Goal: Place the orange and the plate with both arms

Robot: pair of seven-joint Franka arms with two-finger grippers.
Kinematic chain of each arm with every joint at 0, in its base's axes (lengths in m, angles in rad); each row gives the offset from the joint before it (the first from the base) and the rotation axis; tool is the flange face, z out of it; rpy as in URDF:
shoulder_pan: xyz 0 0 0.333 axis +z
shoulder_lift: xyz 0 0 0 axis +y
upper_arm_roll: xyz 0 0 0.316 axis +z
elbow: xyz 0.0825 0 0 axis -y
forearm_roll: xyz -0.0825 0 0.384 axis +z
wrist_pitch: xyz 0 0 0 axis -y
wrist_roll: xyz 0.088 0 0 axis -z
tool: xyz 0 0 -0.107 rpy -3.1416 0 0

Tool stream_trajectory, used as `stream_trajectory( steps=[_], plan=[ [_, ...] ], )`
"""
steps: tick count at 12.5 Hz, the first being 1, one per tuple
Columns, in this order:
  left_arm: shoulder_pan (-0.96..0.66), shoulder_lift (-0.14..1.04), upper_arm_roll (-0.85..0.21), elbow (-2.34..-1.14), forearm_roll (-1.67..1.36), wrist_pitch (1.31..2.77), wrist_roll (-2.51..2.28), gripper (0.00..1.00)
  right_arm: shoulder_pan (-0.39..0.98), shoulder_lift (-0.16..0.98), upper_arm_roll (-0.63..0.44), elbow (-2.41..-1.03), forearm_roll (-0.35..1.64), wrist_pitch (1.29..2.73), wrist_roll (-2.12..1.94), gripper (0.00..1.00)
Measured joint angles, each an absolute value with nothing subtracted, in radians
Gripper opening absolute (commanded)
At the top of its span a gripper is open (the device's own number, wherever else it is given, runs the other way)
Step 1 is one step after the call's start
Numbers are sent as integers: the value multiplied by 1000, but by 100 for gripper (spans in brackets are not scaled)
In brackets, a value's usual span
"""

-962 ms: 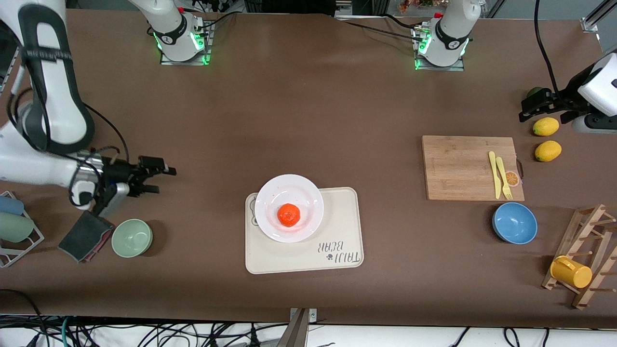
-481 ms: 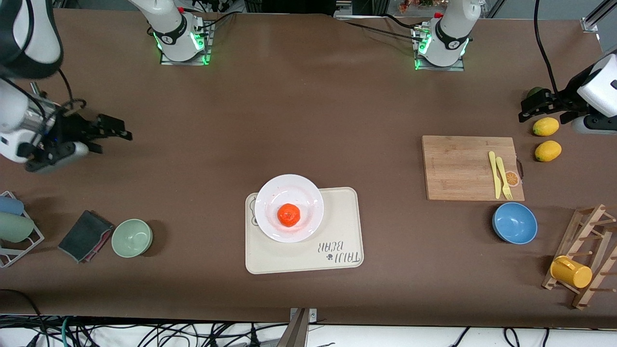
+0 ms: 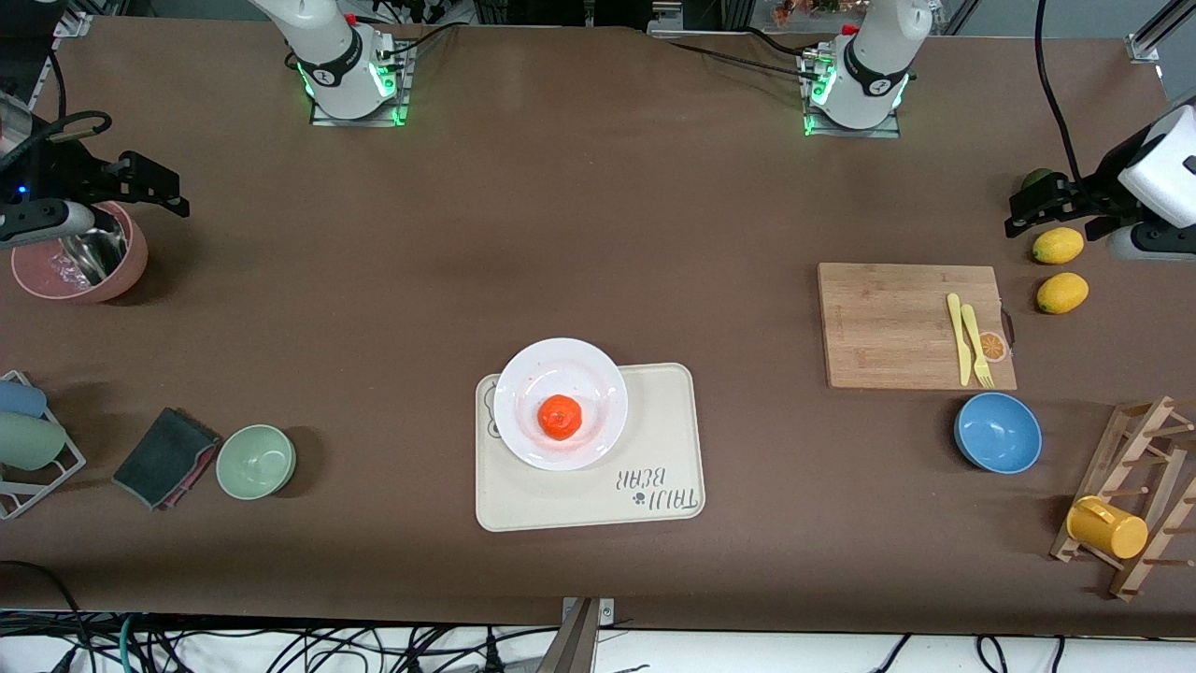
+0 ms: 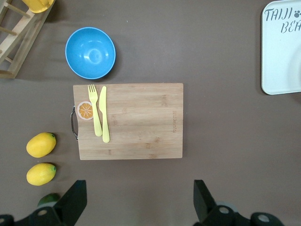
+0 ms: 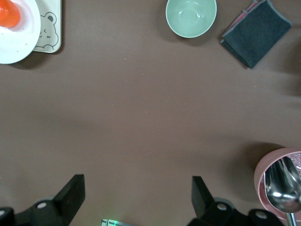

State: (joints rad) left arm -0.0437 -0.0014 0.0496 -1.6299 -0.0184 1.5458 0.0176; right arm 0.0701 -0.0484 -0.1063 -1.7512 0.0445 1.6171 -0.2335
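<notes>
The orange (image 3: pixel 560 417) lies in the middle of the white plate (image 3: pixel 528 379). The plate rests on the cream bear tray (image 3: pixel 654 421), over the tray's corner toward the right arm's end. My right gripper (image 3: pixel 175 195) is open and empty, up over the table beside a pink bowl, well away from the plate. Its wrist view shows the orange (image 5: pixel 8 12), the plate (image 5: pixel 21 42) and the open gripper (image 5: pixel 136 197). My left gripper (image 3: pixel 1014 213) is open and empty, waiting over the table next to the lemons. It also shows in the left wrist view (image 4: pixel 138 202).
A pink bowl (image 3: pixel 103 279) holds a metal spoon. A green bowl (image 3: pixel 256 461), a dark cloth (image 3: pixel 166 457) and a cup rack stand toward the right arm's end. A cutting board (image 3: pixel 888 327) with cutlery, a blue bowl (image 3: pixel 997 432), two lemons (image 3: pixel 1058 246) and a mug rack (image 3: pixel 1135 505) stand toward the left arm's end.
My right arm has swung from over the cloth and green bowl toward the robots' side, uncovering the pink bowl. The left arm, plate and orange have not moved.
</notes>
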Motion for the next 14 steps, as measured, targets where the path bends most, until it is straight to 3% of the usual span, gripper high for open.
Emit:
stream_trajectory(
  steps=[14],
  plan=[
    [-47, -1, 45, -1630, -18, 1544, 28, 100, 75, 2, -105, -1738, -11, 1680, -208, 100]
  ],
)
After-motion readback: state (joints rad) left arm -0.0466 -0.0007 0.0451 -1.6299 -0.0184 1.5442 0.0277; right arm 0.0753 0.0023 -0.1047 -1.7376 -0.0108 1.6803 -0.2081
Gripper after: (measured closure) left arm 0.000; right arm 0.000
